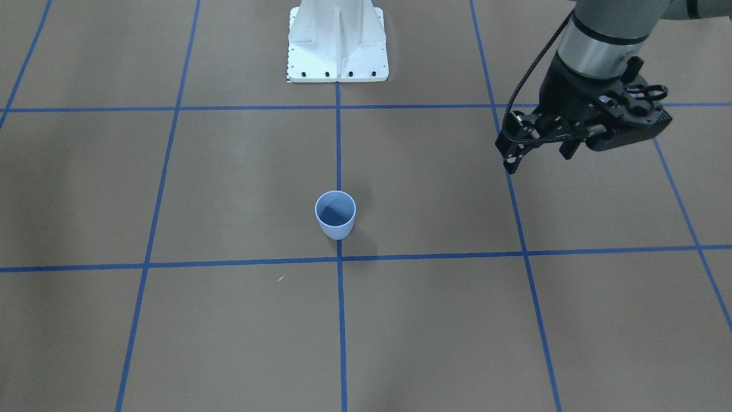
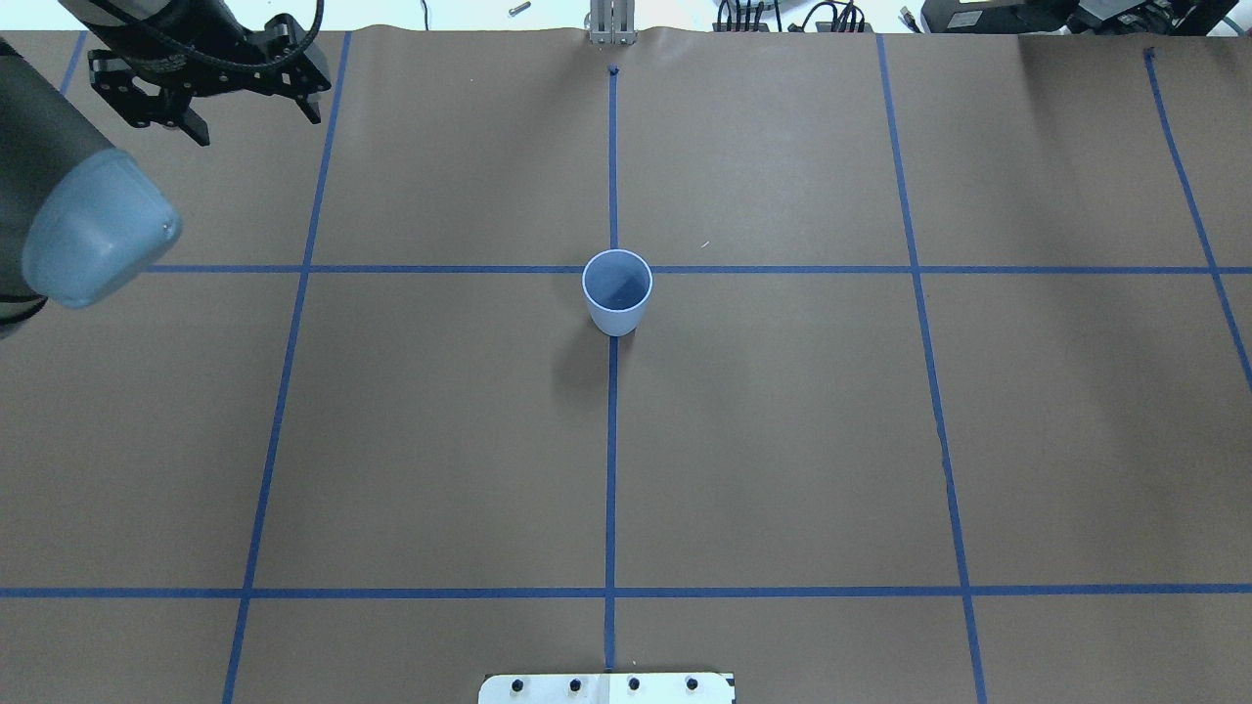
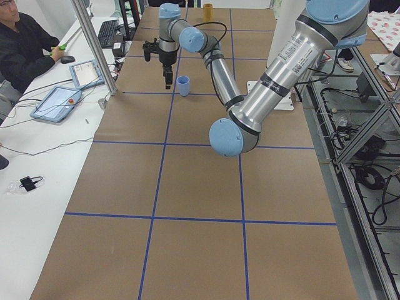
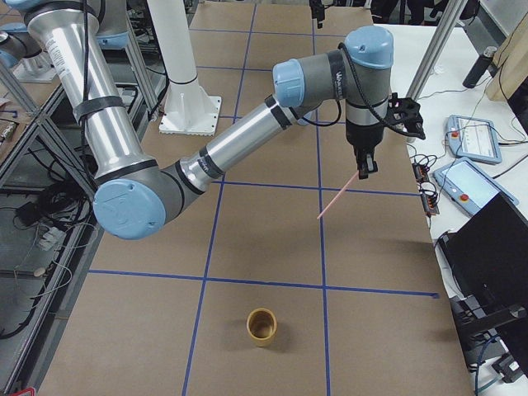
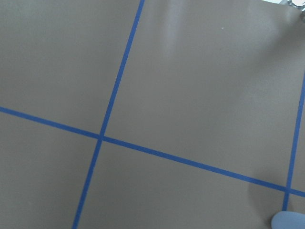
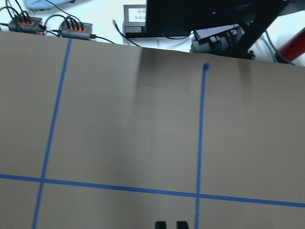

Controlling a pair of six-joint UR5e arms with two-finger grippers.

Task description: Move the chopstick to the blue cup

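Nearest the robot, the white base plate [image 2: 606,688] sits at the edge of the table [image 2: 782,440], where the centre tape line ends. Farther out along that line the blue cup [image 2: 617,293] stands upright with its mouth up. It is well apart from the left gripper [image 1: 542,155], back toward the base and to the robot's right of its jaws. Those jaws stand spread apart above the brown paper.

The right gripper [image 4: 363,169] points down, its jaws pinched on the top end of the chopstick [image 4: 339,198]. The chopstick slants down from them toward the paper; its lower tip hangs well clear of it. A yellow cup [image 4: 262,326] stands well apart from these jaws, toward the table's right end.

Farthest off, past the table edge ahead of the right jaws, a dark box carries a white label [image 6: 136,14] whose print is too small to read.
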